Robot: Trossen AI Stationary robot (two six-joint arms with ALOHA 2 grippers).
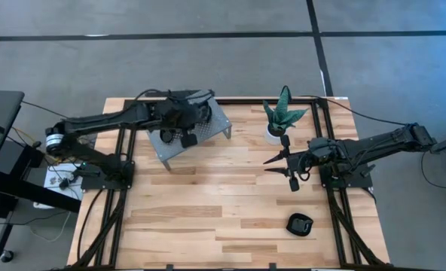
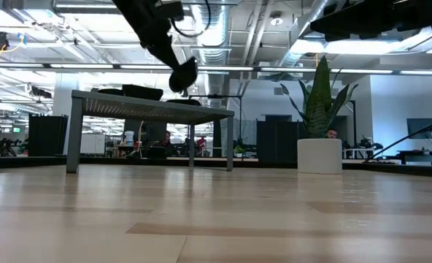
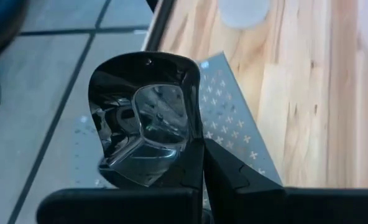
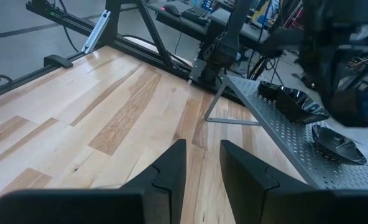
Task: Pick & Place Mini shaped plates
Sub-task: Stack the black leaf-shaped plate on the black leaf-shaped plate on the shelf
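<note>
My left gripper is shut on a glossy black mini shaped plate and holds it above the grey perforated stand, over the stand's right part. The low view shows this plate in the air over the stand top. Other black plates lie flat on the stand. One more plate lies flat on the table near its near right corner. My right gripper is open and hovers over the table's right half, near the plant, touching nothing. My left gripper pinches the plate by its rim between the two fingers. The plate is lifted clear of the stand and tilted, its hollow face turned toward the wrist camera. It sticks out past the fingertips.
A green spiky plant in a white pot stands at the table's far right, just beyond my right gripper. The stand occupies the far left-centre. The bare wooden table spreads across the middle and near side. Black frame rails run along the table's left and right sides.
</note>
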